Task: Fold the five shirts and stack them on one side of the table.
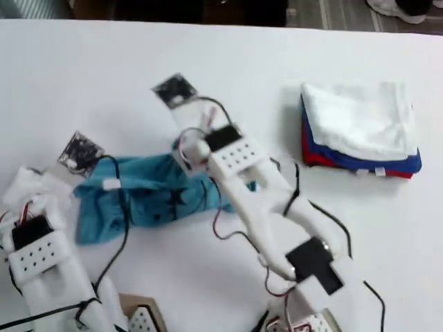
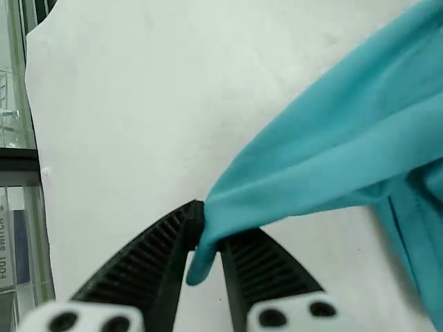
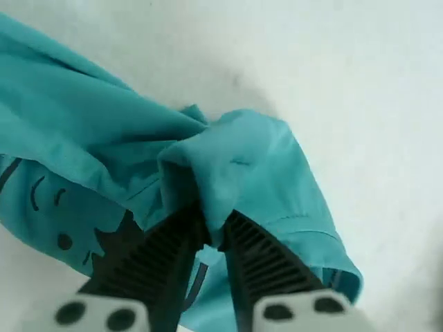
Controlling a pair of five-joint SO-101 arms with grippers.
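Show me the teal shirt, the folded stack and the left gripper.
teal shirt (image 1: 154, 199), high view, its middle.
folded stack (image 1: 360, 117), high view, white top shirt.
left gripper (image 2: 208, 228), left wrist view, between fingertips.

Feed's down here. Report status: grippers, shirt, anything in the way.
Both shut: left gripper on teal shirt edge, right gripper on a bunched fold. Shirt crumpled on table, not folded. A cable lies across it; folded stack sits apart.

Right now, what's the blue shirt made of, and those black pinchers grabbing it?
The teal shirt looks like thin, soft knit cloth, maybe cotton. It is matte and bunches into smooth folds. The fingers of the left gripper and right gripper look like hard black plastic, matte with moulded ridges.
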